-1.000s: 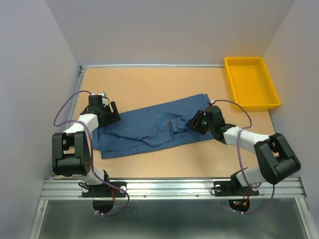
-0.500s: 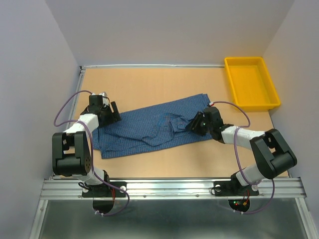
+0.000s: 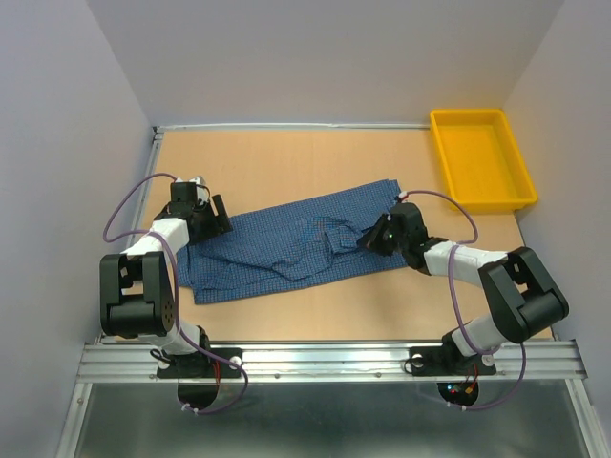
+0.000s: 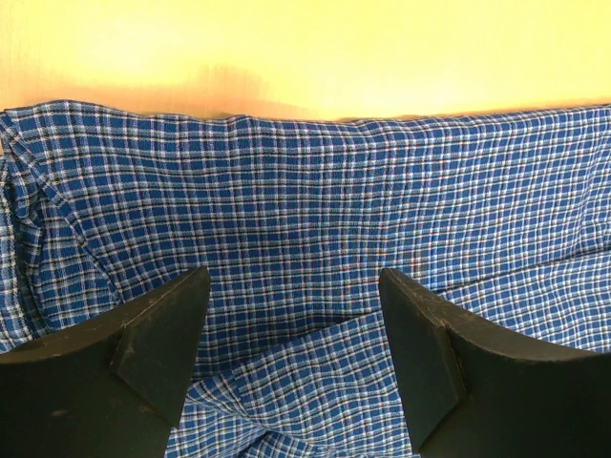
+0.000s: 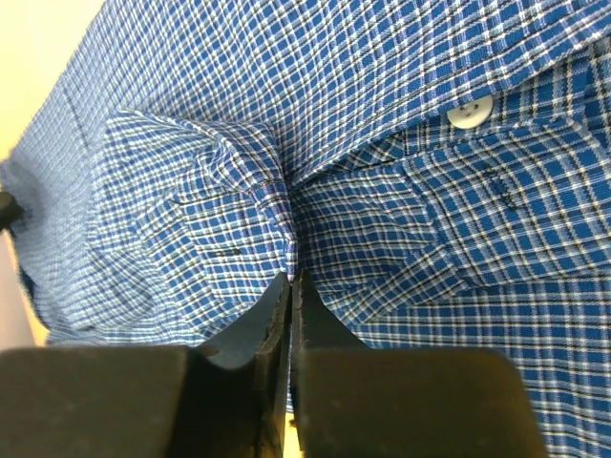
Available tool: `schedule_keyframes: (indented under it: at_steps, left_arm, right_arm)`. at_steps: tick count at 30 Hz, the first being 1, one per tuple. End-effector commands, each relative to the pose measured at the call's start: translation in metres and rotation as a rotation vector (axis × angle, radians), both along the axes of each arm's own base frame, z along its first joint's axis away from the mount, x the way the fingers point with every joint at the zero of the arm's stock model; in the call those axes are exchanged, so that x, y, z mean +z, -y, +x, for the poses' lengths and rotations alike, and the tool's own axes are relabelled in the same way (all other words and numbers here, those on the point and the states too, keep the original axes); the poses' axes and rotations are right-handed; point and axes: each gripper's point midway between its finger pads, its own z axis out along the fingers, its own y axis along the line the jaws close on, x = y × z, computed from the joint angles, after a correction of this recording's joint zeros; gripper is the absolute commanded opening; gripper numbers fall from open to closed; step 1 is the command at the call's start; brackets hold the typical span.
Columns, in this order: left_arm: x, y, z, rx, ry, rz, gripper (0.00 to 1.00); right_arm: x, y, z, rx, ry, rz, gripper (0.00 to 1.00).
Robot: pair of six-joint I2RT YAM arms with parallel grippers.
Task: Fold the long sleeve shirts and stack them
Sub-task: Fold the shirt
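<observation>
The long sleeve shirt, of blue check cloth, lies spread and rumpled across the middle of the table. My left gripper hovers low over its left end. In the left wrist view that gripper stands open, with only a fold of shirt under the gap. My right gripper is at the shirt's right part. The right wrist view shows it shut on a pinched ridge of shirt, with creases fanning out from the tips and a white button nearby.
A yellow tray sits at the back right corner of the wooden table. Grey walls close in the table on the left, back and right. Both arm bases are bolted to the metal rail at the near edge.
The right gripper has closed on a pinch of the shirt cloth after edging slightly left. The left arm and the shirt's outline have not moved.
</observation>
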Motion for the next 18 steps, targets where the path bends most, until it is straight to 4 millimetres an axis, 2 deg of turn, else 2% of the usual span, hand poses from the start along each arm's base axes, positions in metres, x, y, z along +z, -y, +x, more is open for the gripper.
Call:
schedule_keyframes:
  at_steps: [1,5,7,8,9,10,11,13,14,15,17,18]
  left_arm:
    - [0.011,0.000,0.006,-0.013,0.030,0.019,0.83]
    - [0.010,0.000,0.005,-0.012,0.027,0.020,0.83]
    - [0.011,0.000,0.006,-0.013,0.030,0.019,0.83]
    - [0.009,0.000,0.006,-0.013,0.022,0.019,0.83]
    - [0.008,0.000,0.005,-0.016,0.019,0.020,0.83]
    - [0.009,0.001,0.005,-0.017,0.021,0.020,0.83]
    - [0.008,0.000,0.005,-0.015,0.019,0.021,0.83]
    - [0.009,-0.001,0.005,-0.013,0.021,0.026,0.83]
    - [0.009,-0.001,0.005,-0.013,0.024,0.028,0.83]
    - [0.010,0.000,0.005,-0.014,0.024,0.029,0.83]
    - [0.009,0.000,0.005,-0.013,0.022,0.032,0.83]
    - [0.009,0.000,0.005,-0.013,0.024,0.032,0.83]
  right_arm:
    - [0.018,0.011,0.017,0.024,0.089,-0.061,0.00]
    - [0.032,0.036,0.040,0.062,0.107,-0.229,0.01]
    - [0.021,0.043,0.040,0.131,0.064,-0.333,0.01]
    - [0.036,0.039,0.055,0.144,0.096,-0.345,0.01]
    - [0.038,0.035,0.063,0.197,0.095,-0.374,0.02]
    - [0.026,0.036,0.057,0.223,0.060,-0.393,0.04]
    - [0.040,0.033,0.071,0.240,0.097,-0.410,0.06]
    - [0.031,0.033,0.075,0.263,0.063,-0.437,0.07]
    - [0.039,0.032,0.085,0.258,0.082,-0.446,0.08]
    - [0.034,0.035,0.087,0.258,0.068,-0.473,0.13]
    - [0.040,0.038,0.095,0.238,0.079,-0.492,0.20]
    - [0.045,0.037,0.099,0.222,0.089,-0.490,0.31]
